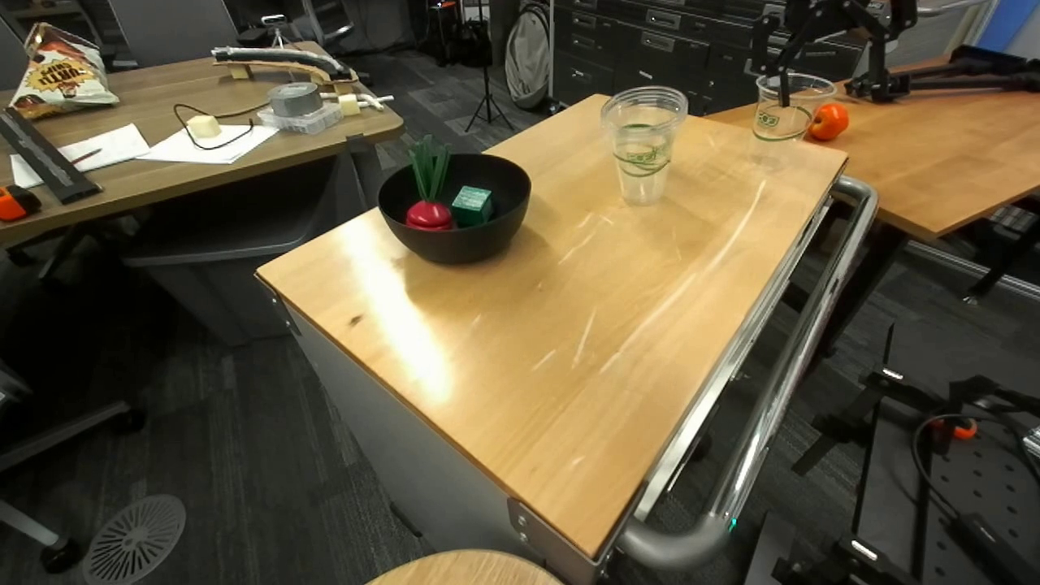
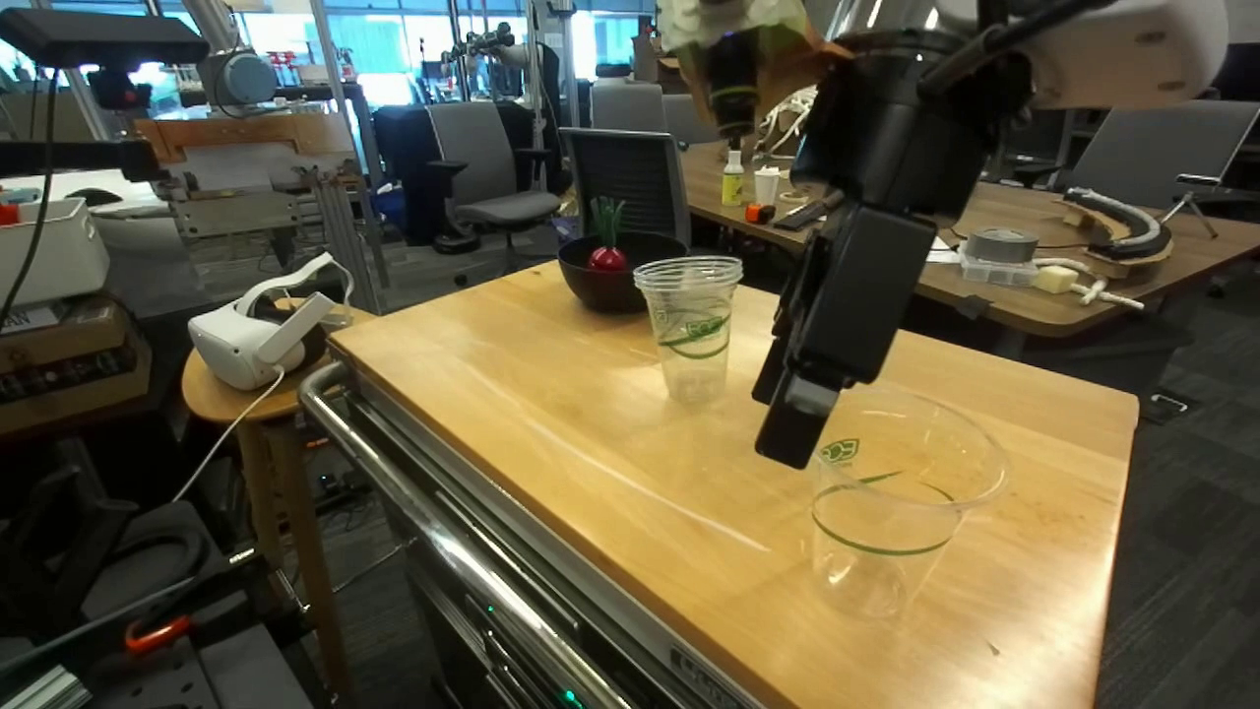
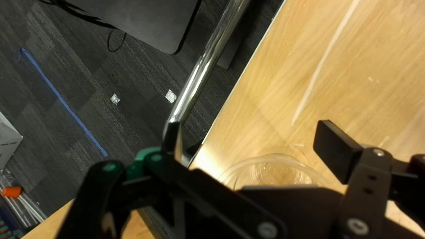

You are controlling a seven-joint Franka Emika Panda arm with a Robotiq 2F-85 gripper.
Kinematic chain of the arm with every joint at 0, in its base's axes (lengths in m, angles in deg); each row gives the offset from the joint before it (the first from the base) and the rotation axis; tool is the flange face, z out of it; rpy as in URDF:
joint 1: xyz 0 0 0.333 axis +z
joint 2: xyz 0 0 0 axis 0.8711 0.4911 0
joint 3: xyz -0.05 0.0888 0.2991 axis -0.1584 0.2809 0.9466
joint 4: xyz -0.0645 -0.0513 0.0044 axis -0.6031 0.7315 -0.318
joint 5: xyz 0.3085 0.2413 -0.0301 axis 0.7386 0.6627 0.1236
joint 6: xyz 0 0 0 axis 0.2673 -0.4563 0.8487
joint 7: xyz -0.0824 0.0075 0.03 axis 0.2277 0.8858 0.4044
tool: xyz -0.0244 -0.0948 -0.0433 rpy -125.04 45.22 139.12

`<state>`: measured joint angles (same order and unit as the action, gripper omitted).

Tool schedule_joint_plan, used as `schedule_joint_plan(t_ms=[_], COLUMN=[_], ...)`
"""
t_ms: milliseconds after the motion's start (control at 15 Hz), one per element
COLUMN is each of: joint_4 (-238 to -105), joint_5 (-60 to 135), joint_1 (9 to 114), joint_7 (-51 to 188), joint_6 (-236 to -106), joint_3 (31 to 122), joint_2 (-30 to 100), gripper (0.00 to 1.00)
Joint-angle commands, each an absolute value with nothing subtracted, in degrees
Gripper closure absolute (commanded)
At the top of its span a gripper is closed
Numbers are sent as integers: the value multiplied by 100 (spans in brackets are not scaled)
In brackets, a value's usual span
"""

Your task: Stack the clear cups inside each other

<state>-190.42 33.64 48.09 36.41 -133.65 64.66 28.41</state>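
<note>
Black gripper [image 3: 254,144] is released, fingers [image 3: 335,149] spread well apart across the lower part of the wrist view, the lone cup [image 3: 277,171] showing between them. In an exterior view the arm [image 2: 1132,59] hangs from upper right, gripper tilted, tips aimed toward the lower left, overlapping the cup's rim; can't tell if touching. The lone cup is upright on the bench [image 2: 551,414], lower right of that frame: clear colourless plastic, green logo and line, wide rim, narrower base. Cup stack [image 1: 644,154] upright on the same bench, upper right of centre in an exterior view, several rims nested, green print, between lone cup and black bowl [image 1: 467,248].
</note>
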Motion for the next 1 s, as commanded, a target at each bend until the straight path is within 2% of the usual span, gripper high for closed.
schedule_joint_plan(t_ms=[0,733,933], joint_4=[-19023,-19030,-18999], joint_5=[3364,3364,3941], joint_1=[4815,4819,4864], joint_7=[3632,3621,2835], joint_6=[-13346,-13346,-13396], joint_3=[6479,6479,6509], joint_2=[2842,2834,2712], gripper=[0,0,0])
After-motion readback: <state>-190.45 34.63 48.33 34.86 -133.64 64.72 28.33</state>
